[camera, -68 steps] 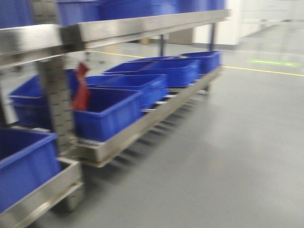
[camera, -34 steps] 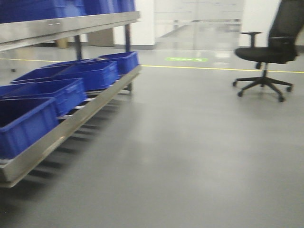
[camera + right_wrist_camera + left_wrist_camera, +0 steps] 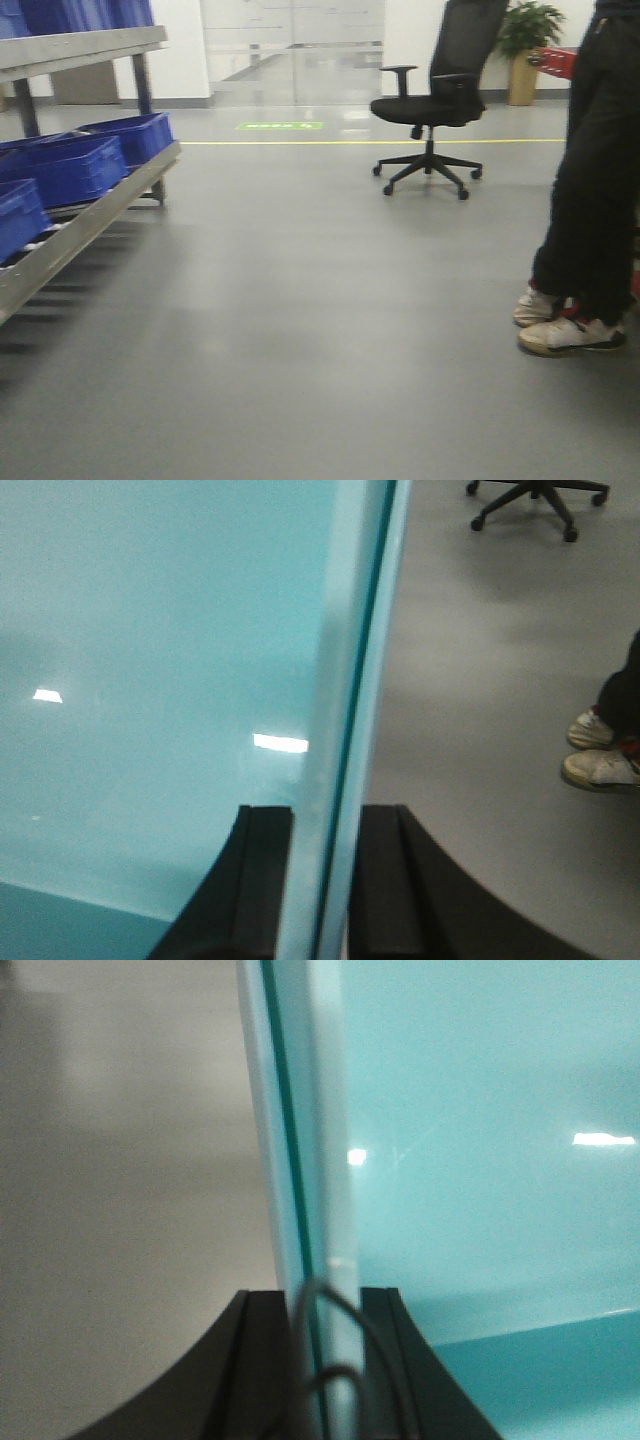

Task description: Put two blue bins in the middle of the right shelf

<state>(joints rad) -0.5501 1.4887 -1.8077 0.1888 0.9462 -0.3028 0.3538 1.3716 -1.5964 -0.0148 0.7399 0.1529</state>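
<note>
Well, blue bins (image 3: 480, 1150); green floor label (image 3: 280, 126) unreadable.

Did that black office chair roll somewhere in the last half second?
No. The chair keeps its place just right of the green floor mark. Both slid left in the front view together, so the camera turned, not the chair.

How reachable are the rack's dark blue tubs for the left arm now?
Probably not reachable: the left gripper is shut on a pale blue bin, and the dark blue tubs sit on the rack off to the side, across open floor.
</note>
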